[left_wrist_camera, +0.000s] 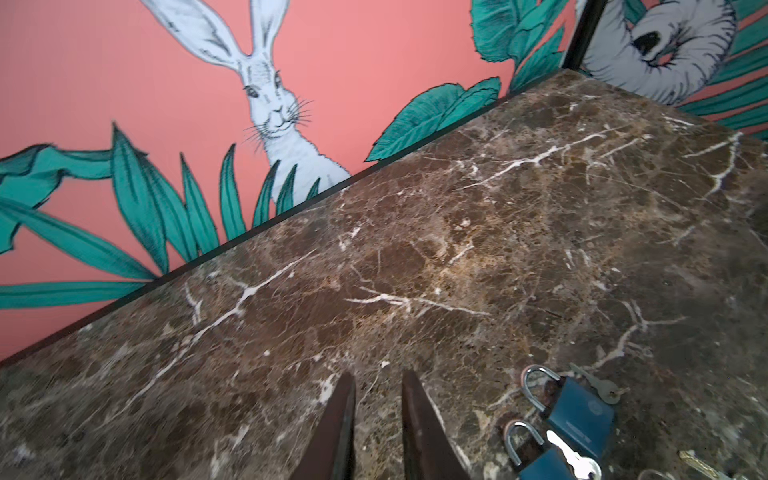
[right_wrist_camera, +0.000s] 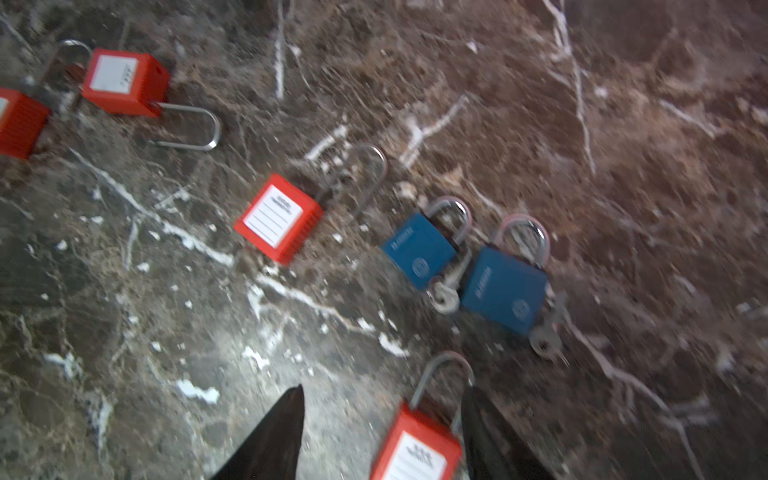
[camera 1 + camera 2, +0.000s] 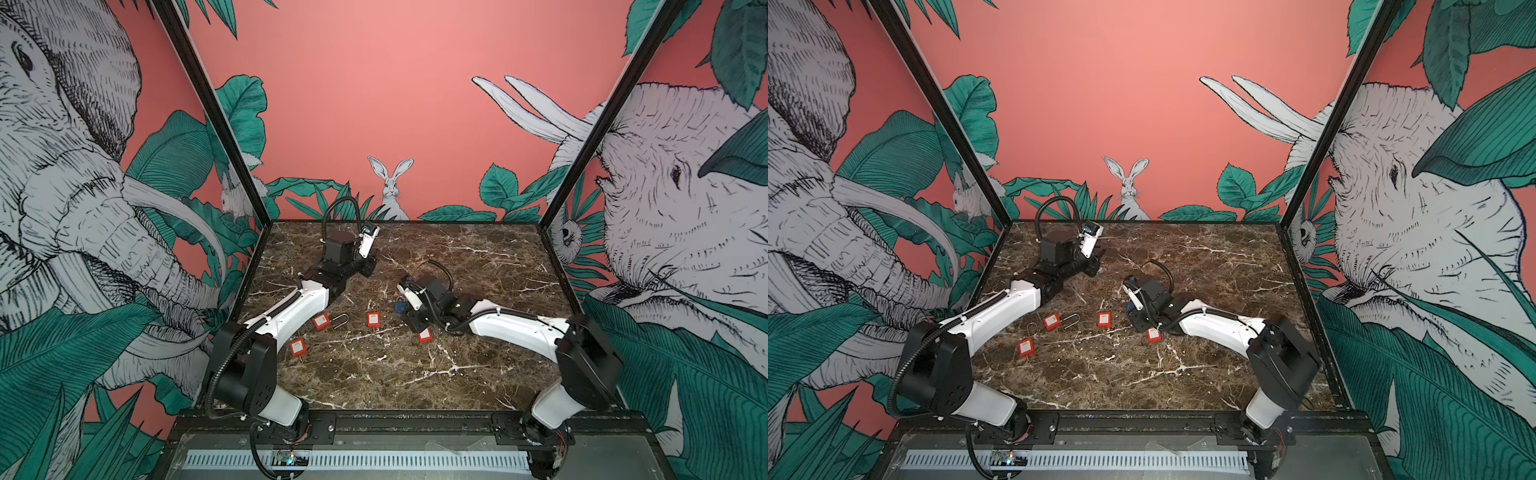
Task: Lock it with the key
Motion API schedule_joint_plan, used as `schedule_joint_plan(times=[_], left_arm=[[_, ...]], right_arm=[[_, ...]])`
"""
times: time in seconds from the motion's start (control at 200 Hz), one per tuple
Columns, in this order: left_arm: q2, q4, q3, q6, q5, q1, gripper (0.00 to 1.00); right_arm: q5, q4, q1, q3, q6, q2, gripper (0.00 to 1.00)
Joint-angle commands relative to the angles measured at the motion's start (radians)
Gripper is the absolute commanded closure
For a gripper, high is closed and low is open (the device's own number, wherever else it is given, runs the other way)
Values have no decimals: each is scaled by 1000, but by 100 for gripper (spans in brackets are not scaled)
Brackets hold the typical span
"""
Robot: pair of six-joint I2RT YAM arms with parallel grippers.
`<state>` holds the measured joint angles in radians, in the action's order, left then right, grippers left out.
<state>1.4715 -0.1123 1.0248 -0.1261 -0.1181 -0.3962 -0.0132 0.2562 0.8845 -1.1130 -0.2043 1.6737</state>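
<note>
right wrist view | right gripper [image 2: 383, 390] jaws apart around red lock [image 2: 415, 451], not gripping yet | left gripper [image 1: 378, 374] nearly together, empty | blue lock [image 2: 419, 249] and key [image 2: 446, 297] just beyond | i'd square up on the body, clear of the shackle, then close

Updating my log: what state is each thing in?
Left gripper, slightly open, empty.
Right gripper, open.
Rightmost red padlock, ungripped between right gripper's jaws.
Second red padlock from left, shackle open.
Other red padlocks, shackles unclear.
Blue padlocks, shackles look shut.
Keys, lying loose, not inserted.

Coral jungle-mural walls [image 3: 395, 104]; brown marble tabletop [image 3: 374, 374]
</note>
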Motion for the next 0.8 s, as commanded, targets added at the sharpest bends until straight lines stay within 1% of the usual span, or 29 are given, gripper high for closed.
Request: schedule_joint_plan(times=[0.0,0.05,0.13,0.195,0.375,0.55,0.665,0.79], left_arm=[[-75,-2,-55,74,54,32,78],[-98,4,-76,76,66,42,78],[-126,12,-104,70,77,55,78],[-142,28,-116,62,90,60,78],[-167,59,-133,55,93,65,78],[-172,54,-147,69,93,65,79],[-175,59,-148,69,97,66,79],[-179,67,-150,66,101,66,79]], right_arm=[[11,83,47,-106,26,83,40],[11,117,60,-157,34,122,40],[-52,142,62,-236,49,175,40],[-77,155,70,-283,71,210,40],[-59,276,73,-434,89,325,39],[-32,288,77,-532,92,410,41],[-2,335,82,-608,76,465,42],[-17,368,89,-648,86,495,42]])
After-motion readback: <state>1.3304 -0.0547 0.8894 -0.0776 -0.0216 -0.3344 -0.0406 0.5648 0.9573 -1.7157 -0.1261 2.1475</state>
